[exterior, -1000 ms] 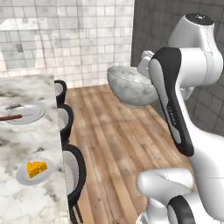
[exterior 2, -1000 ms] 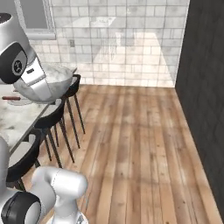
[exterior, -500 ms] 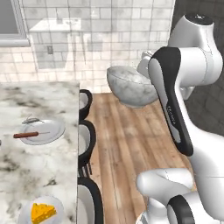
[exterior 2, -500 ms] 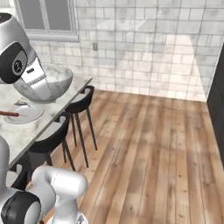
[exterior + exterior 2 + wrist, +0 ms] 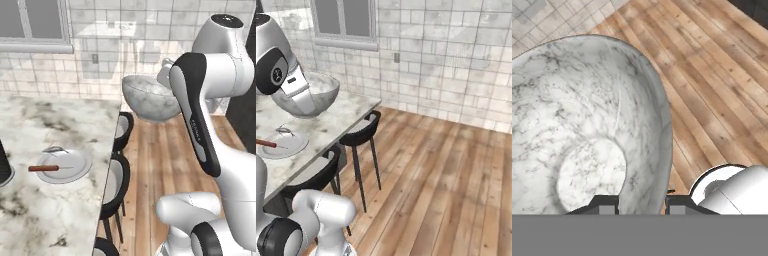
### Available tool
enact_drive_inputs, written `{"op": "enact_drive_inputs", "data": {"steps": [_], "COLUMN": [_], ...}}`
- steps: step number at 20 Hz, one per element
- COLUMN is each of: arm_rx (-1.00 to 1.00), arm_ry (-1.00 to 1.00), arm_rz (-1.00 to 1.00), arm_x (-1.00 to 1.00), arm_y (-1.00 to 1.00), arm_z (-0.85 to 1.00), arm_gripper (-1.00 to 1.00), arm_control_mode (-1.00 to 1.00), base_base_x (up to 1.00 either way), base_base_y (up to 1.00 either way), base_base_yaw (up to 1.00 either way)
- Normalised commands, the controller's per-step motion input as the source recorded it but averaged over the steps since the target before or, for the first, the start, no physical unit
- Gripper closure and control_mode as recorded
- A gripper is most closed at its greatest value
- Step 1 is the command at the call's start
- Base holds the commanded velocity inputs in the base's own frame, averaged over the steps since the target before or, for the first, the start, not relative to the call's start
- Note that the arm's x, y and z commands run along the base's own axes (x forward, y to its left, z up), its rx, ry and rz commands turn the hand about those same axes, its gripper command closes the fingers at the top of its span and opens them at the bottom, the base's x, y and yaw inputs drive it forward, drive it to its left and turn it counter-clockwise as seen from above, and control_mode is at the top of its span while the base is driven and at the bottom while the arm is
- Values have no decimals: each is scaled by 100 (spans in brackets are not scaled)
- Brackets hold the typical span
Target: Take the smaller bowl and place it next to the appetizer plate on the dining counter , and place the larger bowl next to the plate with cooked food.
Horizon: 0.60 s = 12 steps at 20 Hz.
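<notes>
The larger bowl (image 5: 150, 97), deep and marbled white-grey, hangs in the air beside the dining counter (image 5: 45, 220), above the stools. My gripper (image 5: 643, 204) is shut on its rim, with one fingertip (image 5: 607, 202) inside the bowl (image 5: 587, 130) and the other outside. From the right, the bowl (image 5: 311, 92) appears over the counter's (image 5: 341, 117) far end. The plate with cooked food (image 5: 62, 167), white with a brown sausage on it, lies on the counter to the lower left of the bowl; it is also in the right base view (image 5: 281, 142). The smaller bowl and the appetizer plate are out of view.
Black stools (image 5: 120, 131) (image 5: 363, 130) line the counter's edge over a wooden floor (image 5: 446, 175). A dark object (image 5: 3, 167) stands at the left edge of the counter. A tiled wall with a window (image 5: 35, 22) is behind.
The whole scene has shifted as the base drove and turned; the counter now lies closer and the appetizer plate has left the picture. The bowl stays held in my gripper.
</notes>
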Motion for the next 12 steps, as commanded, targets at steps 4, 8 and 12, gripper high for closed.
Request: {"op": "enact_drive_inputs", "data": {"steps": [4, 8, 12], "arm_rx": [0, 0, 0], "arm_ry": [0, 0, 0], "arm_rz": [0, 0, 0], "arm_x": [0, 0, 0], "arm_y": [0, 0, 0], "arm_z": [0, 0, 0], "arm_gripper": [100, 100, 100], "arm_control_mode": [100, 100, 100], "base_base_x": [60, 56, 62], "base_base_y": [-12, -7, -20], "base_base_yaw": [40, 42, 44]}}
